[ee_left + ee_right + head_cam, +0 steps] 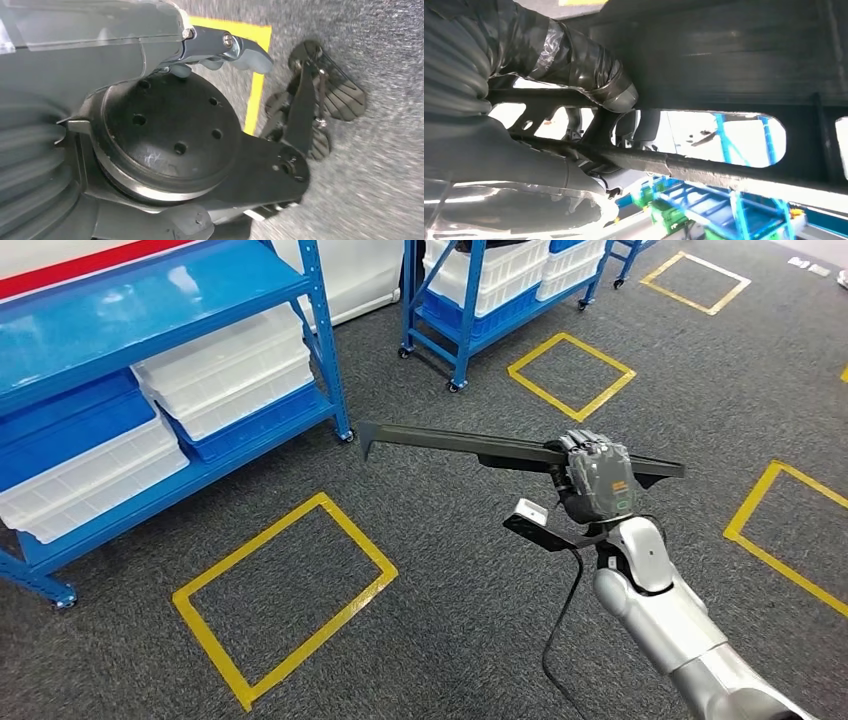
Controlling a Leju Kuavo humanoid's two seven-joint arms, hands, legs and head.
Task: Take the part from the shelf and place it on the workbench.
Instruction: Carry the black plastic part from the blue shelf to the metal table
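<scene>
The right robot hand grips the part, a long, flat, dark bar with slotted openings, and carries it roughly level in the air above the grey carpeted floor. The hand closes around the bar nearer one end, so the longer stretch reaches out toward the blue shelf with its white bins. The part touches neither shelf nor floor. Judging from that, the pick from the shelf is done and the carry is under way; the placing on the desk is what remains, and no desk appears anywhere in the head view, so the robot probably has to turn or walk further before setting the bar down.

In the right wrist view the fingers wrap the edge of the part, confirming a firm hold, though the picture is dark and close, and the bar's full shape cannot be read there.

The left robot hand hangs low over the floor; a grey thumb shows beside dark robot parts, with nothing visible in it, but whether its fingers are spread or curled I cannot tell. Yellow tape squares mark the floor.
</scene>
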